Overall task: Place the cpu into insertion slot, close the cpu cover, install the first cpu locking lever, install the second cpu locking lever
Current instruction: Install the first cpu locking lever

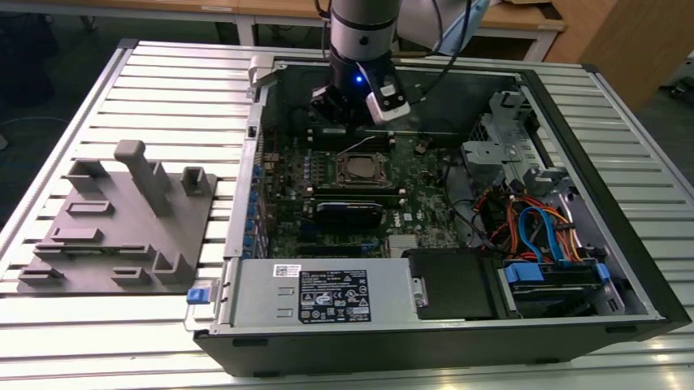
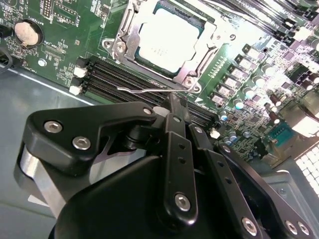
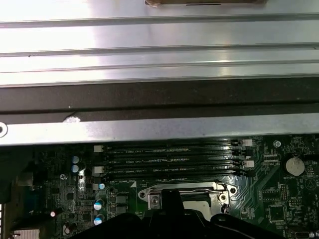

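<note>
Grey moulded fixture tray (image 1: 119, 219) lies on the slatted worktop (image 1: 65, 325) at the exterior view's left, well apart from the open computer case (image 1: 607, 211) that takes up the middle and right. Inside the case, on the green motherboard (image 1: 288, 195), the insertion slot (image 1: 360, 168) sits near the far wall, with the robot arm (image 1: 363, 32) hanging just beyond it.

In the second wrist view the cpu (image 2: 167, 40) already lies flat in the slot, its silvery top showing through the cut-out of the cpu cover (image 2: 130, 27), which looks folded down around it. A thin wire locking lever (image 2: 144, 89) stands loose over the memory slots (image 2: 114, 79), just beside the socket's near edge, so the levers appear not yet latched.

To do the lever step well, the tip should press on the lever's bent end, sweep it down and tuck it under its hook without scraping the board.

The gripper (image 2: 174, 107) has its fingertips drawn together to a narrow point, holding nothing visible, poised close to the loose lever; whether it touches it cannot be told.
</note>
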Available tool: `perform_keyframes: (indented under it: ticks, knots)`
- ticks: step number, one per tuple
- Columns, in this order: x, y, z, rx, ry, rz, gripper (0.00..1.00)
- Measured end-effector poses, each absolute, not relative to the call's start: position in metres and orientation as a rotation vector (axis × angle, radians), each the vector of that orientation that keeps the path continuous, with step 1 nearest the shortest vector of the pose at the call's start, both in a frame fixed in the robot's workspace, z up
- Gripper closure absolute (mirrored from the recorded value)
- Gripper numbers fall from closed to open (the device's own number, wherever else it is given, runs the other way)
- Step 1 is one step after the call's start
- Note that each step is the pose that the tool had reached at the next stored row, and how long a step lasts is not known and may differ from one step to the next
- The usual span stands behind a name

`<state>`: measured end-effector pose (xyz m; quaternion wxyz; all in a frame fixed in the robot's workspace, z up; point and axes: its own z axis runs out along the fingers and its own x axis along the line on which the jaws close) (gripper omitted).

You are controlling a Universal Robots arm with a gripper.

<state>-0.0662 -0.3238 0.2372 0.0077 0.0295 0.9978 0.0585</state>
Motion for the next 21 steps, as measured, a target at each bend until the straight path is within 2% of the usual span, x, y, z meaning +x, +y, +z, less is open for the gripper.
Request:
perform_keyframes:
  ticks: [21]
  knots:
    - [-0.0653,-0.3237,0.2356,0.053,3.122,0.184,0.90]
